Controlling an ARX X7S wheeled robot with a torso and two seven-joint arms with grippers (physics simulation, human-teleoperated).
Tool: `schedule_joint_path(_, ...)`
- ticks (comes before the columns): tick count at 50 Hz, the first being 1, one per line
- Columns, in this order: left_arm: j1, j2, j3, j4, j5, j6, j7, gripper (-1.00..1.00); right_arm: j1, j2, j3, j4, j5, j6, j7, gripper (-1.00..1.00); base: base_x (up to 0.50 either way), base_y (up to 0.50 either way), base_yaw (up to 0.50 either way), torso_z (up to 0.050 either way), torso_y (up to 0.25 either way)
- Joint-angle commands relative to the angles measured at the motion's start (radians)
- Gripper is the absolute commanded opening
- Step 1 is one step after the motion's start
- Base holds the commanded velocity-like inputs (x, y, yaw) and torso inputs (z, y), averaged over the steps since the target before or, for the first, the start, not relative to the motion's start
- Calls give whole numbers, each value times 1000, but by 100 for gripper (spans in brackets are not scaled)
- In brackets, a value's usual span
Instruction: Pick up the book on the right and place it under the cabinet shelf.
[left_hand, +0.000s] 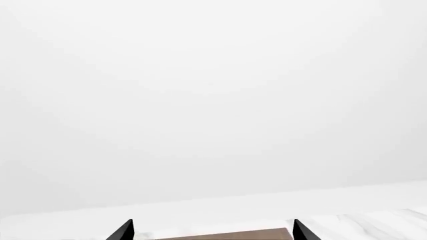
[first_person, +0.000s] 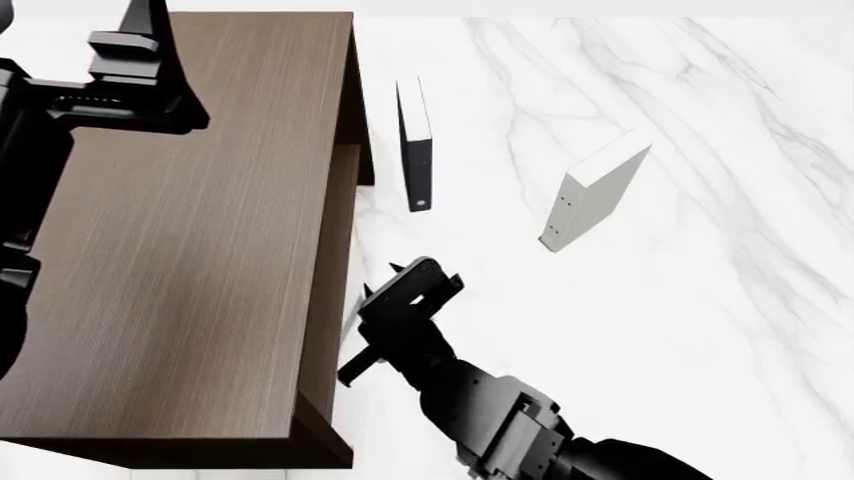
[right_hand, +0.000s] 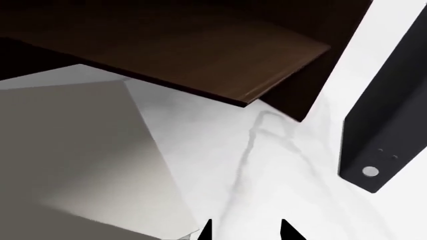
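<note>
The pale grey-white book (right_hand: 80, 155) is seen lying under the cabinet shelf (right_hand: 220, 60); both tools, right (right_hand: 243, 229) and left (left_hand: 212, 230), are spread, nothing pinched.

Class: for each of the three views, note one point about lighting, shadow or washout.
Left wrist view: nearly all washed-out white, only the cabinet top showing. Head view: even light, with faint shadows beside the black book and white book. Right wrist view: the space above the cabinet shelf is dark, and the book is shaded grey.
</note>
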Motion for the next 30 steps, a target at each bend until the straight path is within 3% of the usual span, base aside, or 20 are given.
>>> schedule_joint_path(1, 7, -8, -9, 3, -6, 4, -2, 100, -44, -46, -160, 54, 127, 45, -113, 100, 0, 0, 16, 0, 0)
schedule_joint_path(30, 17, -16, -7, 1, -6, 13, 0, 100, -47, -46, -162, 28, 120, 10, -160, 100, 0, 2, 4, -1, -6)
